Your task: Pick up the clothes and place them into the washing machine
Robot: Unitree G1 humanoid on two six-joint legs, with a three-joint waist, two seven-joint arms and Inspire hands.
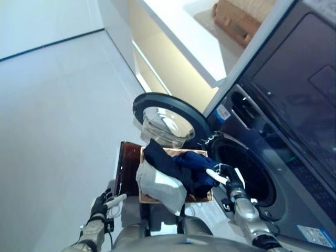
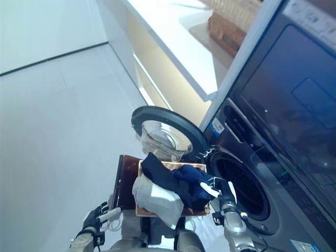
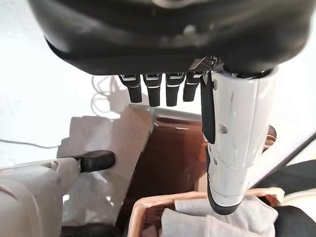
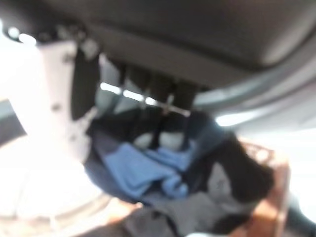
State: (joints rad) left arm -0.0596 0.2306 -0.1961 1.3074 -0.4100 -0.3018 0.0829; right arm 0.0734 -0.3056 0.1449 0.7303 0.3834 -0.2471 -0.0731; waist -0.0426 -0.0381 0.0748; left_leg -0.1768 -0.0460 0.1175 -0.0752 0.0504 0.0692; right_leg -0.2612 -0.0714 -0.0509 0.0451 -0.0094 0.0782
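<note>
Washing machine [image 1: 294,131] was seen at right, round door [image 1: 168,118] swung open. Basket [image 1: 149,198] was set near its drum opening – clothes [image 1: 173,170] piled inside. Right hand [image 1: 223,176] was placed at blue garment; whether pinched, cannot tell. Left hand [image 1: 102,203] was held low left – fingers relaxed, empty.
</note>
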